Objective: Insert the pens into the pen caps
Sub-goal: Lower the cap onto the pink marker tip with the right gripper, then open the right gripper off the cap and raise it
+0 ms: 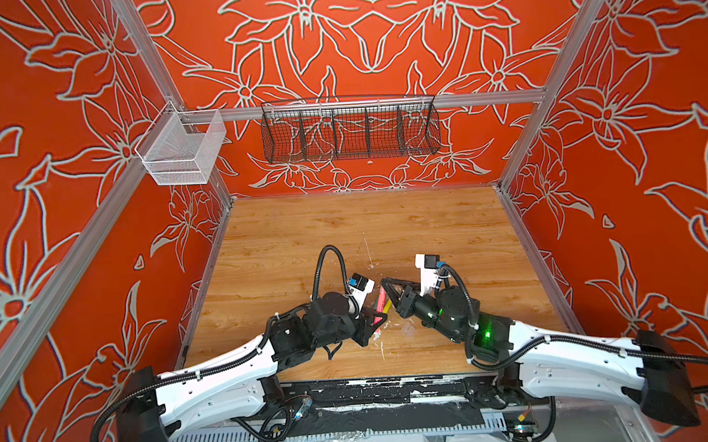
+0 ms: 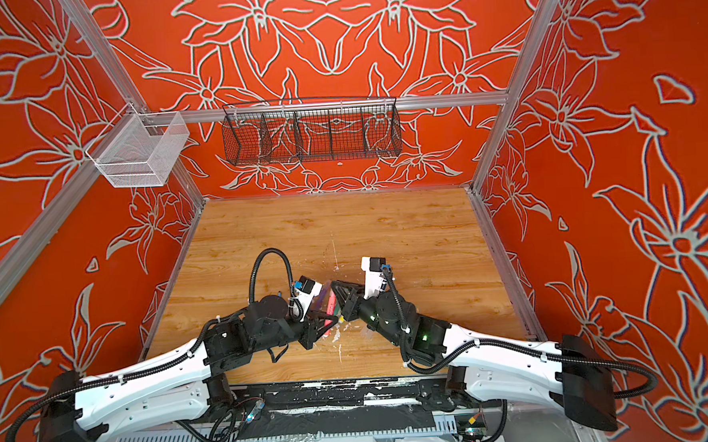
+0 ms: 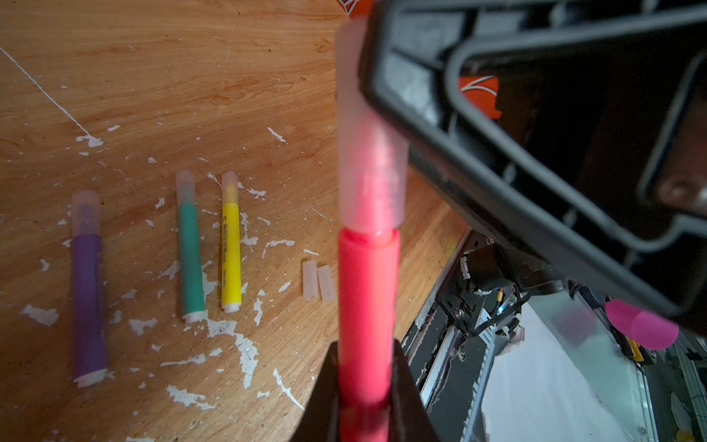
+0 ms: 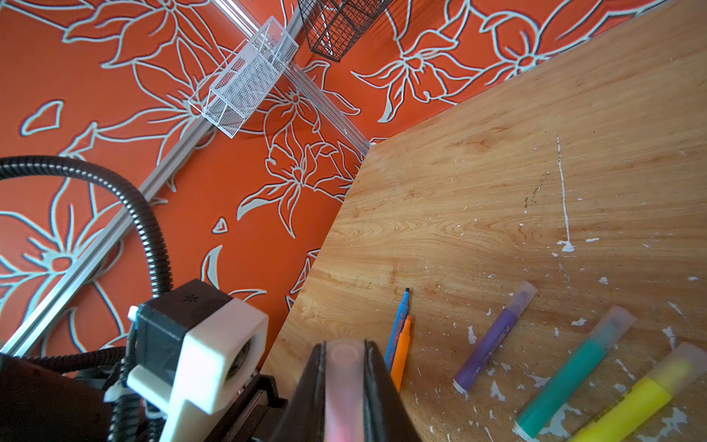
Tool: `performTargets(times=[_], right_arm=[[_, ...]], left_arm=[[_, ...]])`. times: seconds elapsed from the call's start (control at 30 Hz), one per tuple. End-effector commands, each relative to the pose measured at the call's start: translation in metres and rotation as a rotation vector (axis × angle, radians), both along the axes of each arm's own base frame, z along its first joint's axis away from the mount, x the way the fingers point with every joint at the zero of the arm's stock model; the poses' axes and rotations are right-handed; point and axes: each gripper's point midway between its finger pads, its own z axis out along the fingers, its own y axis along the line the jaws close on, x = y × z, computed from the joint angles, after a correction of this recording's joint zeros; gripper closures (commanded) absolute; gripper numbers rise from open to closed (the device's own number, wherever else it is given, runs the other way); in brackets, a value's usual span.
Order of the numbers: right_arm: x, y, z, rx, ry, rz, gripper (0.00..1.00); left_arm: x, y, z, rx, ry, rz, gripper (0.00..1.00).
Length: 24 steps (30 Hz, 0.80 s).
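Pinching the pink pen (image 3: pixel 367 291), the left end effector (image 3: pixel 366 390) faces the right end effector (image 4: pixel 344 377), which clamps the clear cap (image 4: pixel 344 354).

The pink pen (image 3: pixel 367 298) is up off the wood with a clear cap (image 3: pixel 371 172) over its tip, while the purple pen (image 3: pixel 88 298), green pen (image 3: pixel 190 260) and yellow pen (image 3: pixel 231 252) lie capped, the blue pen (image 4: pixel 398 329) and orange pen (image 4: pixel 401 352) lie bare side by side, and two loose caps (image 3: pixel 310 280) lie together.

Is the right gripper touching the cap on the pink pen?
Touching. Right wrist view: right gripper clamps the clear cap, both fingers flush against its sides.
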Motion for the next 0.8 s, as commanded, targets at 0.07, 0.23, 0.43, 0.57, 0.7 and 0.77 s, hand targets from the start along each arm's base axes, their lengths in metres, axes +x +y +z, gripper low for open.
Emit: performTargets(times=[0.07,0.23,0.43,0.57,0.7,0.77], right_arm=[[-0.006,0.008,-0.014,-0.056,0.029,0.05,0.76],[-0.007,0.004,-0.01,-0.068,0.02,0.043,0.64],[-0.009,-0.004,0.004,-0.077,-0.013,0.044,0.45],[-0.011,-0.011,0.014,-0.082,-0.037,0.039,0.36],[-0.012,-0.011,0.025,-0.089,-0.059,0.045,0.33],[-0.011,-0.007,0.027,-0.103,-0.058,0.047,0.33]], left_arm=[[0.007,-0.008,0.031,-0.106,-0.08,-0.003,1.0],[0.007,-0.008,0.028,-0.095,-0.082,-0.004,1.0],[0.007,-0.008,0.023,-0.076,-0.078,-0.009,1.0],[0.005,-0.01,0.02,-0.067,-0.08,-0.03,1.0],[0.002,-0.013,0.014,-0.048,-0.083,-0.064,1.0],[0.002,-0.014,0.01,-0.032,-0.083,-0.074,1.0]])
